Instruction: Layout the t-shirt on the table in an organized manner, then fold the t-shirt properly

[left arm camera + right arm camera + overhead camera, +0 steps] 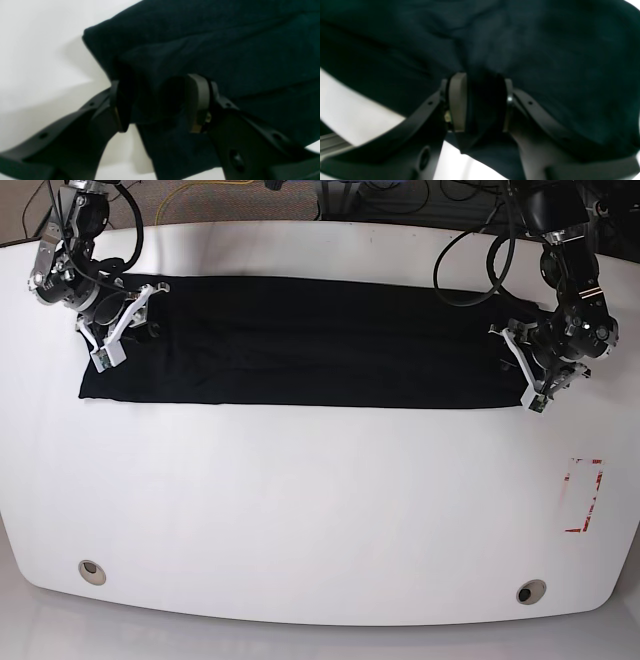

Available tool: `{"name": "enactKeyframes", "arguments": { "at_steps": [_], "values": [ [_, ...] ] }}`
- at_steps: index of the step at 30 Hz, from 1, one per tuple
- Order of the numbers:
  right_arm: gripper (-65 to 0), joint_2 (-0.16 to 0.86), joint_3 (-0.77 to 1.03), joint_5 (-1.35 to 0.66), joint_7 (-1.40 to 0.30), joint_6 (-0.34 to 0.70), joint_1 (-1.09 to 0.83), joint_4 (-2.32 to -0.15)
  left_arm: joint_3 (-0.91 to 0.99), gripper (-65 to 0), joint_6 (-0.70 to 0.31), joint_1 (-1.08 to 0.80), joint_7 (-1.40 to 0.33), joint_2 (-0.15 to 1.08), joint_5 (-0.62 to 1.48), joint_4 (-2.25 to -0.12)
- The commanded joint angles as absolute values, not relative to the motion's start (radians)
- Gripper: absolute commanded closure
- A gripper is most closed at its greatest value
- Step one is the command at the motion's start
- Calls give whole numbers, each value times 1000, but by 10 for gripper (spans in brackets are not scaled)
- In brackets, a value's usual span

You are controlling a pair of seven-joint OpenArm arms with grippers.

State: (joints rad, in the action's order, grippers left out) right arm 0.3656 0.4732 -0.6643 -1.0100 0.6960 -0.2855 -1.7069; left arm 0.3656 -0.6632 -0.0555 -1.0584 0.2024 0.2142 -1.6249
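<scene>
The t-shirt [300, 345] lies as a long, narrow black band across the far half of the worktop [320, 500], already folded lengthwise by the look of it, edges roughly parallel. The left tool [160, 102] sits at the band's end on the base view's right; the wrist view shows cloth lying beneath its jaws, which stand part open and empty. The right tool [482, 102] is at the opposite end, jaws closer together and holding nothing, above the shirt. Neither end gripped, cloth lying flat on the worktop. Judged step: both tools empty above the band, which lies still. To do it well, lift both ends together and level so the middle does not sag or twist; keep the layers stacked in each pinch, since the wider left grip could let an inner layer slip. Bring one end over to meet the other with corners matched, lower flat, and release only once the cloth rests on the worktop. Red-marked rectangle [585, 495] stays well apart.
</scene>
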Motion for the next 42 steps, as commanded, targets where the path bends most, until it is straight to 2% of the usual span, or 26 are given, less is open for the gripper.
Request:
{"name": "enactKeyframes", "arguments": {
  "at_steps": [1,14,23,32,42],
  "values": [
    [-182,384,478,-684,-992,698,-262,-1702,371,-312,-662,-42,-1044,214,222,-1641],
    [-182,437,526,-682,-932,698,-240,-1580,371,-312,-662,-42,-1044,217,222,-1639],
    [-181,438,553,-694,-987,698,-272,-1733,371,-312,-662,-42,-1044,217,222,-1641],
    [-181,320,645,-685,-1132,698,-288,-1928,371,-312,-662,-42,-1044,216,222,-1641],
    [-181,252,627,-684,-1104,698,-337,-1874,371,-312,-662,-42,-1044,216,222,-1643]
  ]
}}
